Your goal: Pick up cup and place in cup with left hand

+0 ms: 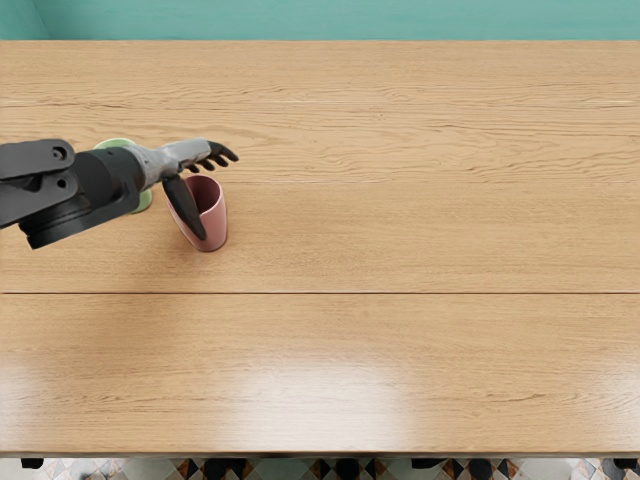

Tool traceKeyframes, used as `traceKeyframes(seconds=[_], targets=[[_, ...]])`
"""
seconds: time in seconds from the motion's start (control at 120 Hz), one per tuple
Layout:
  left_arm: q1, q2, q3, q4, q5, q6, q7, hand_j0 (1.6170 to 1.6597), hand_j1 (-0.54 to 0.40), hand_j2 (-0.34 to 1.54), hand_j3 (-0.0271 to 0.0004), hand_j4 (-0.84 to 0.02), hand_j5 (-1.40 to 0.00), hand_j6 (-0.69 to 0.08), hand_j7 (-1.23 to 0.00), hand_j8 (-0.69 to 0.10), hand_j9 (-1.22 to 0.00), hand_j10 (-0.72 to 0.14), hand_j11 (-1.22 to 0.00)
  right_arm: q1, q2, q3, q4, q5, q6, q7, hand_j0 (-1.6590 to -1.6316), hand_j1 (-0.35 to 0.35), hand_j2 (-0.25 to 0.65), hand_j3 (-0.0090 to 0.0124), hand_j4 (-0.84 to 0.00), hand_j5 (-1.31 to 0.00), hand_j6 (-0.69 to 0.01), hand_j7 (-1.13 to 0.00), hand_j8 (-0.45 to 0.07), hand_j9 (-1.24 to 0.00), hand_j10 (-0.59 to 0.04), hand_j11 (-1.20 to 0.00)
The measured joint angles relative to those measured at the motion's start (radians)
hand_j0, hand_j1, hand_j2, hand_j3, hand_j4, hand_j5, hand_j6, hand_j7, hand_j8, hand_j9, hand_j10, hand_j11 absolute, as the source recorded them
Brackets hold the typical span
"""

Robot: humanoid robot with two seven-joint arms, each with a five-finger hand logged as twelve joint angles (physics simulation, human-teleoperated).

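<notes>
1. Pink cup (216, 226) seen on table (400, 240), just beside fingers (219, 152), crossed by thumb (188, 210).
2. Wall should be straddled low by thumb and fingers, then squeezed evenly before lifting.
3. Left hand (181, 154): fingers spread from thumb, nothing gripped; contact can't be told.
4. Green cup (146, 202), part-hidden wristward of fingers.

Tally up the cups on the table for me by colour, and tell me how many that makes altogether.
Pink cup: 1
Green cup: 1, partly hidden
Total: 2
</notes>
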Motion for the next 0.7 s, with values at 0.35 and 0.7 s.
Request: traceKeyframes(seconds=[0.35,0.7], targets=[[0.003,0.023,0.017,-0.048,0.015,0.018,0.003,1.6576,-0.117,0.1,0.0,-0.396,-0.52,-0.397,-0.52,-0.324,-0.52,-0.317,-0.52,0.0,0.0,0.0,0.0,0.0,0.0,0.0,-1.6581,-0.333,-0.003,0.0,-0.013,-0.02,-0.013,-0.02,-0.013,-0.02,-0.013,-0.02],[-0.011,0.09,-0.007,-0.1,0.011,0.012,0.004,1.654,-0.122,0.05,0.0,-0.486,-0.67,-0.48,-0.67,-0.287,-0.67,-0.253,-0.66,0.0,0.0,0.0,0.0,0.0,0.0,0.0,-1.6581,-0.333,-0.003,0.0,-0.013,-0.02,-0.013,-0.02,-0.013,-0.02,-0.013,-0.02]])
